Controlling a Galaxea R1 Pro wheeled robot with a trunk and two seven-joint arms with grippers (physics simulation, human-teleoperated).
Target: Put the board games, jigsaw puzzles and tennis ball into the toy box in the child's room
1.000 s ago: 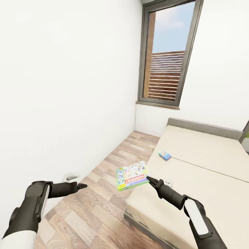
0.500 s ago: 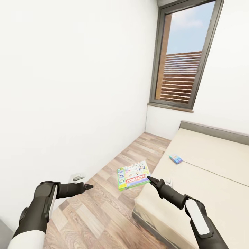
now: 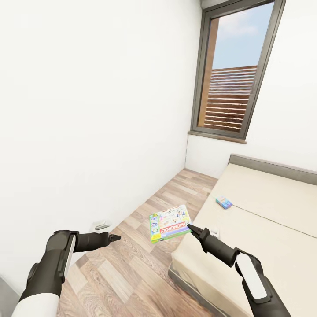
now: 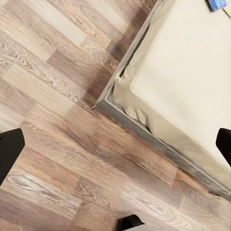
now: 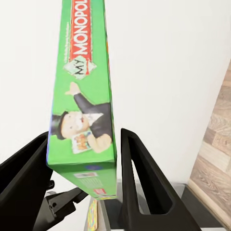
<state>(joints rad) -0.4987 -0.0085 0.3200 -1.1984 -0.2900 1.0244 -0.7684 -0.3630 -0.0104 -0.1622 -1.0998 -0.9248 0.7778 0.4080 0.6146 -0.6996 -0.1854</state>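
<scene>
My right gripper [image 3: 190, 227] is shut on the edge of a pale green multicoloured board game [image 3: 169, 223], a Monopoly box, held level above the floor just off the bed's corner. In the right wrist view the box [image 5: 89, 96] stands edge-on between the two black fingers [image 5: 139, 163]. A small blue board game [image 3: 224, 202] lies on the beige bed [image 3: 268, 220], well beyond that gripper. My left gripper [image 3: 115, 237] hangs open and empty over the wood floor; its wrist view looks down on the bed's corner [image 4: 183, 72]. The toy box and tennis ball are out of view.
A white wall runs along the left. A tall dark-framed window [image 3: 233, 75] stands at the far end. A strip of wood floor [image 3: 132, 273] lies between the wall and the bed.
The camera swung over the last second, so the whole scene shifted right. The right gripper keeps the Monopoly box in the same hold. The left arm barely moved.
</scene>
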